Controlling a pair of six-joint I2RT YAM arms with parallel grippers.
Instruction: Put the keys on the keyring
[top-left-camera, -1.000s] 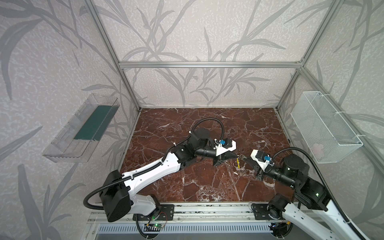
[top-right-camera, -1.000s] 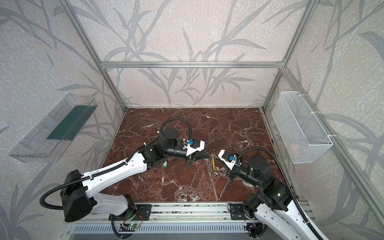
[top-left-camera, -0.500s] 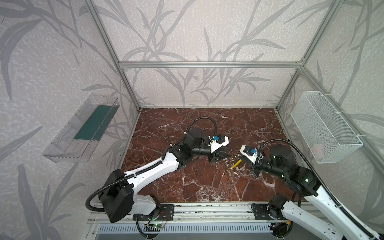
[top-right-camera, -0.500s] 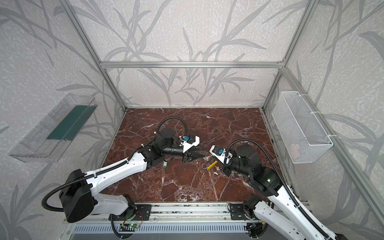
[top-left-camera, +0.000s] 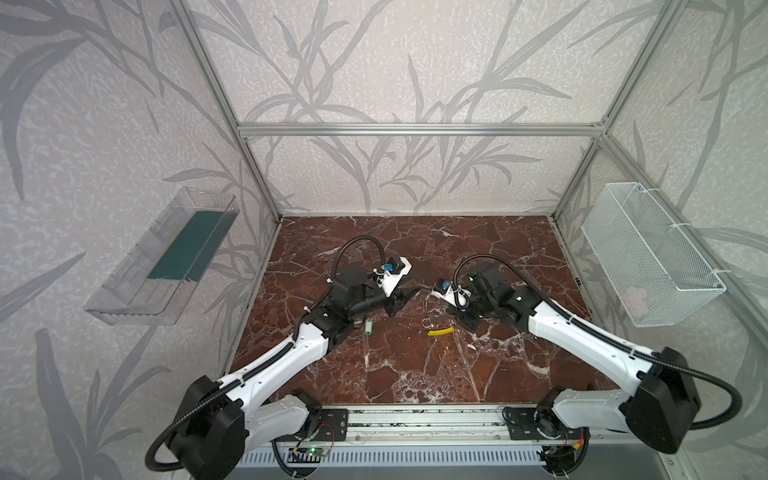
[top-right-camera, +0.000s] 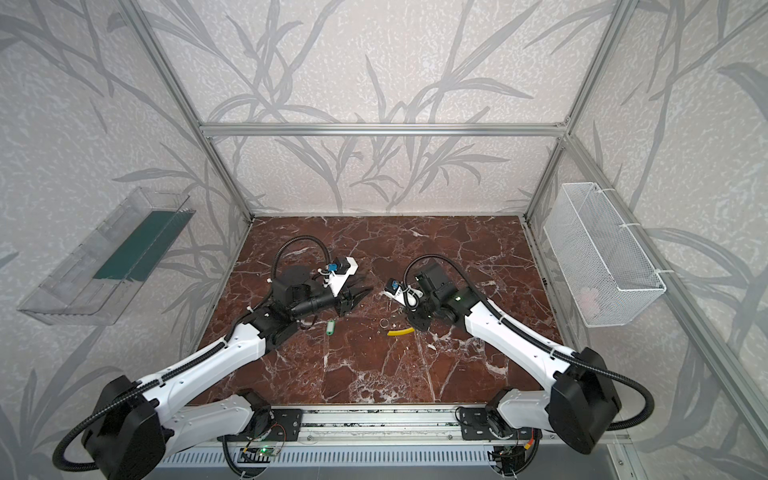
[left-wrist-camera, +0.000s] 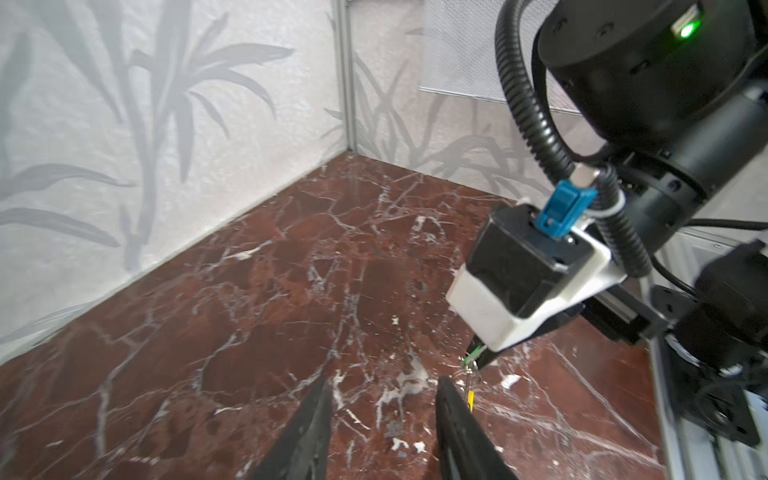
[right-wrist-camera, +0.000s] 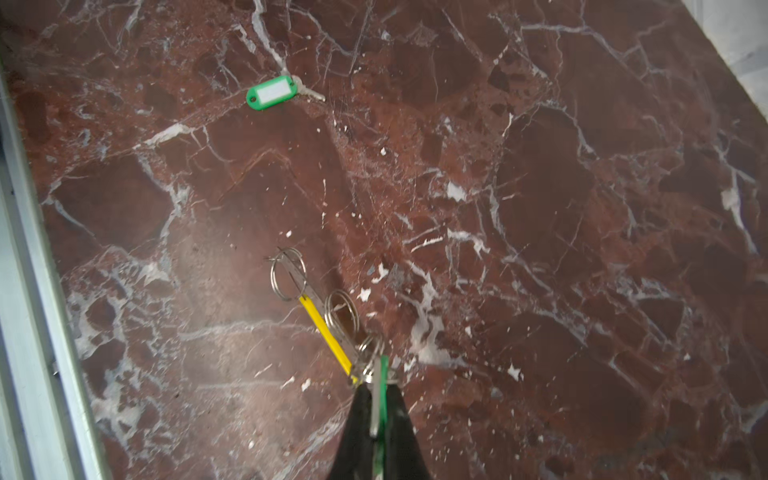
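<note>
- The left gripper (left-wrist-camera: 384, 386), clamped a second ago, now stands released and empty, its jaws parted, drawn back from the meeting point.
- The right gripper (right-wrist-camera: 376, 386) stays clenched on one green-tagged key (right-wrist-camera: 384, 370), the tag edge-on between its fingers.
- The keyring (right-wrist-camera: 328, 332) runs out from those tips, its yellow sleeve low over the marble table (right-wrist-camera: 540, 208). Whether the key is threaded cannot be told.
- The other key (right-wrist-camera: 272, 92) lies loose on the marble, well apart, and is likely next.
</note>
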